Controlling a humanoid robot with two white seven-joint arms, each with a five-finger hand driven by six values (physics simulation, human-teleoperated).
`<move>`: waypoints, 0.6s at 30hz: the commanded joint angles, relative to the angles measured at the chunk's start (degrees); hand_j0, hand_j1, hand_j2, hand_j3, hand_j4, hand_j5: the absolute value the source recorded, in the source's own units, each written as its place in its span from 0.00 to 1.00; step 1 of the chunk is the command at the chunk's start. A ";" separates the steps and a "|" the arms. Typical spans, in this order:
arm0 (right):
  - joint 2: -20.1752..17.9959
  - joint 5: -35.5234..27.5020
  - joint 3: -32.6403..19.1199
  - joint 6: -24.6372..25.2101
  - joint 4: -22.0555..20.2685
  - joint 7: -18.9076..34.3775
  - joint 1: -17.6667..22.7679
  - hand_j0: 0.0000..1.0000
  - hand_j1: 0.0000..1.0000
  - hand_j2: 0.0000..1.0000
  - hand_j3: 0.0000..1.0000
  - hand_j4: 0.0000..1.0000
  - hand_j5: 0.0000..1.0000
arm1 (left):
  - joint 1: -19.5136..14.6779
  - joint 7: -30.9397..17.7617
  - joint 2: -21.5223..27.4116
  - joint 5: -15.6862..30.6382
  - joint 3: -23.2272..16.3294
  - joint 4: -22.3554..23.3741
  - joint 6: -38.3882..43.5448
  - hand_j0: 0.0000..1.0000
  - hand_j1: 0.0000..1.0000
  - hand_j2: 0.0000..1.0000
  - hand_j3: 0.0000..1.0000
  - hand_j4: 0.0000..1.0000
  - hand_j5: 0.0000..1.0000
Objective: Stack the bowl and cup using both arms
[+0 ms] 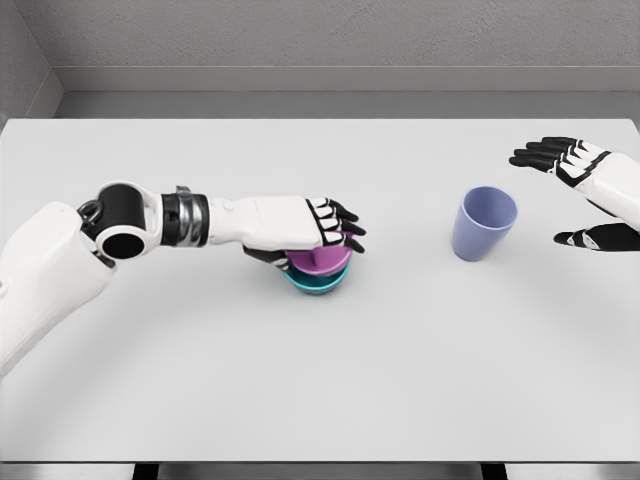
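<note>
Left hand (300,228) curled over my stacked magenta and teal plastic bowls (320,268), right hand (590,195) spread beside the light, rigid lavender plastic cup (484,222), best gripped mid-wall.

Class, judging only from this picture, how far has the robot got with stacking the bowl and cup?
Done: the purple bowl sits on the teal bowl. In hand: the left hand grips the purple bowl. Left: the blue cup stands upright alone on the table, with the open right hand beside it, not touching.
</note>
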 commanded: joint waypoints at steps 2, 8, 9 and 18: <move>-0.16 -0.40 -0.06 0.06 -0.01 -0.03 0.00 1.00 1.00 1.00 1.00 1.00 1.00 | 0.00 -0.18 1.09 0.09 -0.06 -0.19 -0.05 1.00 1.00 1.00 1.00 1.00 1.00; -0.25 -0.40 0.03 0.06 -0.01 -0.03 -0.09 1.00 1.00 1.00 1.00 1.00 1.00 | -0.09 -0.18 3.55 0.62 -0.15 -1.07 -0.05 1.00 1.00 1.00 1.00 1.00 1.00; -0.25 -0.40 -0.06 0.06 -0.01 -0.03 -0.09 1.00 1.00 1.00 1.00 1.00 1.00 | -0.18 -0.18 3.55 0.62 -0.15 -1.07 -0.05 1.00 1.00 1.00 1.00 1.00 1.00; -0.34 -0.40 -0.06 0.06 -0.01 -0.03 -0.09 1.00 1.00 1.00 1.00 1.00 1.00 | -0.70 -0.18 3.64 2.37 0.55 -2.30 -0.05 1.00 1.00 1.00 1.00 1.00 1.00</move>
